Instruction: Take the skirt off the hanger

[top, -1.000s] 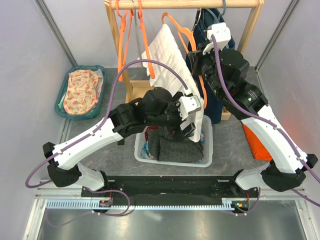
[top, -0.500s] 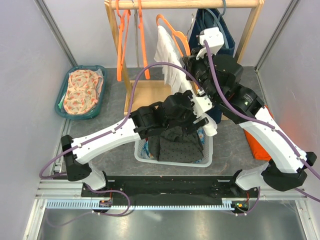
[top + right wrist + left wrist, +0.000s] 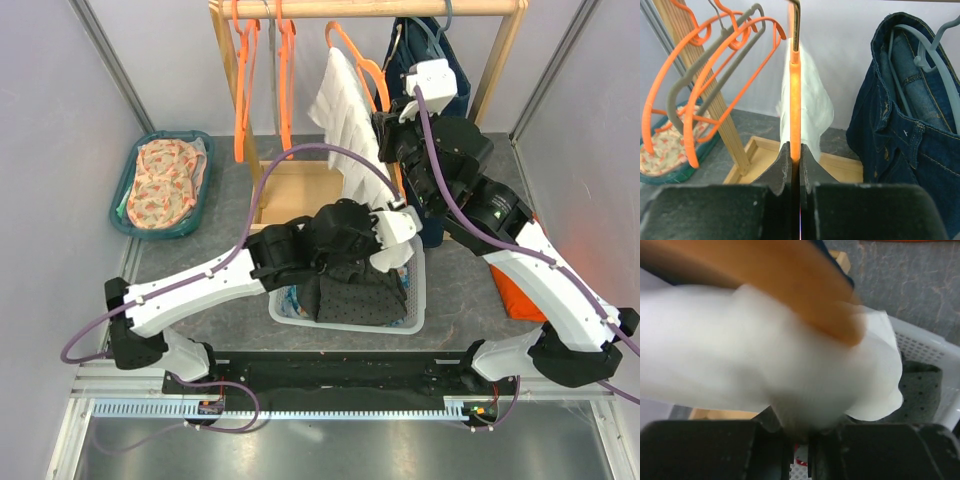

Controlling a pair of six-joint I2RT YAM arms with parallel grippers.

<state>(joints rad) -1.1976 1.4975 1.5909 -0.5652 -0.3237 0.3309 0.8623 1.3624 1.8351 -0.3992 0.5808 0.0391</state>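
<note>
A white skirt [image 3: 345, 110] hangs from an orange hanger [image 3: 352, 52] held up by my right gripper, off the wooden rail. My right gripper [image 3: 795, 156] is shut on the hanger's orange bar [image 3: 795, 100], and the skirt [image 3: 812, 107] drapes behind it. From the top view this gripper [image 3: 392, 150] sits just right of the skirt. My left gripper [image 3: 396, 243] is at the skirt's lower end, above the basket. In the left wrist view the white fabric [image 3: 765, 365] fills the frame and bunches down between the nearly closed jaws of my left gripper [image 3: 800, 434]. The blurred hanger [image 3: 790, 280] crosses above.
A white laundry basket [image 3: 418, 300] with dark clothes stands under the left gripper. Denim clothing [image 3: 432, 60] hangs on a grey hanger right of the skirt. Bare orange hangers [image 3: 245, 80] hang at the left. A teal basket [image 3: 165, 185] sits far left, an orange cloth [image 3: 515, 285] at right.
The left gripper went from wide open to closed on the skirt's lower end. The hanger and skirt swung slightly left then back; the right gripper kept its hold.
</note>
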